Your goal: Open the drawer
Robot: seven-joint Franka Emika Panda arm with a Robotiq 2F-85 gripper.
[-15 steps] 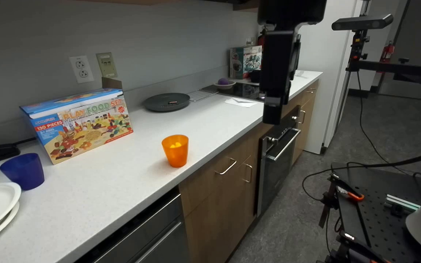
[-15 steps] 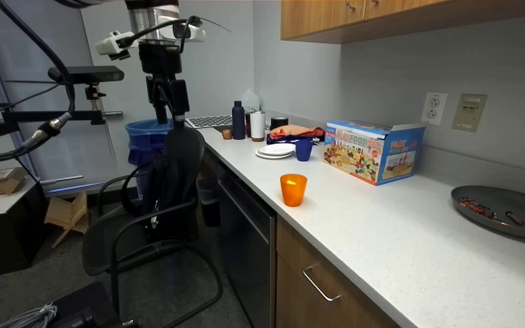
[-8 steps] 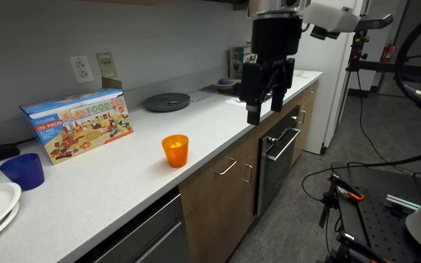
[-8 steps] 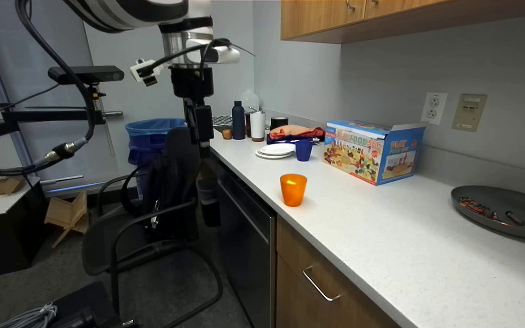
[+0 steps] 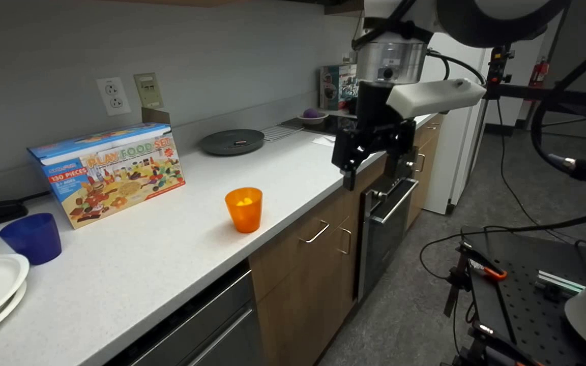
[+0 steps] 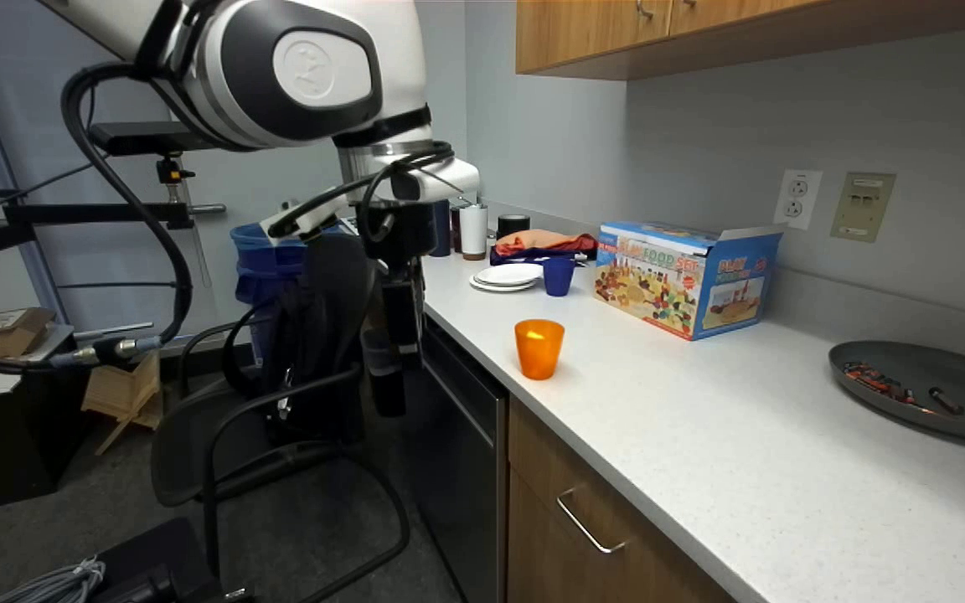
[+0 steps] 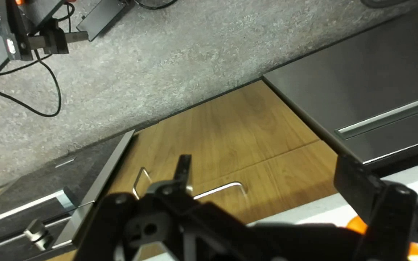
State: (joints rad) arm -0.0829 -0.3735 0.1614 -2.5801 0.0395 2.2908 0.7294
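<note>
The drawer (image 5: 280,251) has a medium-brown wood front under the counter edge and is shut. It also shows in an exterior view (image 6: 543,448) and in the wrist view (image 7: 299,168). Its slim silver bar handle (image 5: 317,233) shows in both exterior views (image 6: 587,526). In the wrist view the handle (image 7: 220,189) is partly hidden behind a gripper finger (image 7: 183,168). My gripper (image 5: 369,172) is open and empty, pointing down, above the handle and apart from it. In an exterior view the gripper (image 6: 410,356) is seen edge-on. The wrist view shows the jaws wide apart.
An orange cup (image 5: 244,211) stands on the white counter (image 5: 181,244) near its front edge, above the drawer. A brown cabinet door with a handle (image 5: 346,241) lies below. An oven (image 5: 387,218) and a dark grey appliance (image 5: 216,325) flank the cabinet. A chair (image 6: 281,452) stands nearby.
The gripper has come down and turned. In one exterior view more of the arm has come into sight; in the other it has moved right and down, closer to the counter edge. The drawer has not moved.
</note>
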